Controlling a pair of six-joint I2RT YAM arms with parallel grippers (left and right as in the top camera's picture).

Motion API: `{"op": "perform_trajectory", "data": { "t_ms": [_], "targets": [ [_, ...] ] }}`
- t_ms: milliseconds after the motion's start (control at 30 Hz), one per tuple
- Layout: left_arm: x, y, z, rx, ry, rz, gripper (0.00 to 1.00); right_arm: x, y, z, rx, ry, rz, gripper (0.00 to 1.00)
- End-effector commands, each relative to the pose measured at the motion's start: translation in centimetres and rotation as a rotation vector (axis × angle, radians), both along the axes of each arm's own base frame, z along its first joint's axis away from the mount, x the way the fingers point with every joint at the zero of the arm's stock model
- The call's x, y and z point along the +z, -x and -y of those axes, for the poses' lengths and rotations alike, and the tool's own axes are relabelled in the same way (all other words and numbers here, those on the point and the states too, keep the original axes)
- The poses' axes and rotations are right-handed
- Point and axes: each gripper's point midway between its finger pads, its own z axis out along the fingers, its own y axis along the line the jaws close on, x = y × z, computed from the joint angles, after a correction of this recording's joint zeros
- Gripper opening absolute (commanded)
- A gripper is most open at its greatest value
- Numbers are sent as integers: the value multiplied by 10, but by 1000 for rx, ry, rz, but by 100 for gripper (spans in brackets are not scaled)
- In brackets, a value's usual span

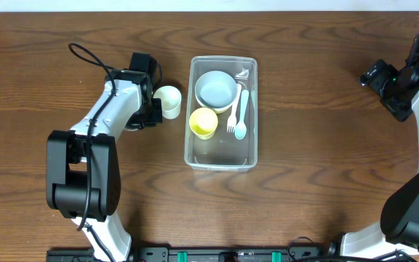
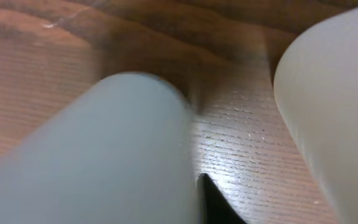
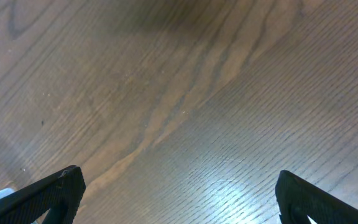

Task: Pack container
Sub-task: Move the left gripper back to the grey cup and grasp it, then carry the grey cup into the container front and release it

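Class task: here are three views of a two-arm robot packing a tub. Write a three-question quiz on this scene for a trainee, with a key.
1. Where does the white cup stand relative to the container?
A) inside it
B) outside it, on the table
C) on top of it
2. True or false: the right end effector is open and holds nothing.
3. Name the two utensils lying in the container beside the bowl.

Key
1. B
2. True
3. A fork and a spoon
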Motion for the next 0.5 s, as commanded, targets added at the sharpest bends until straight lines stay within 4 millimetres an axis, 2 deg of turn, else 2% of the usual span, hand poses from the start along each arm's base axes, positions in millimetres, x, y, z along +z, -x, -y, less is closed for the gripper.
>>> {"op": "perform_trajectory", "data": {
  "t_ms": [0, 267, 467],
  "targets": [
    [4, 1, -2, 3, -4, 5, 8, 3, -1, 3, -19, 6, 5, 99],
    [17, -2, -2, 3, 0, 31, 6, 3, -1, 4, -20, 5, 5, 99],
    [56, 2, -2, 5, 7, 84, 6, 3, -1, 3, -19, 6, 5, 99]
  ]
}}
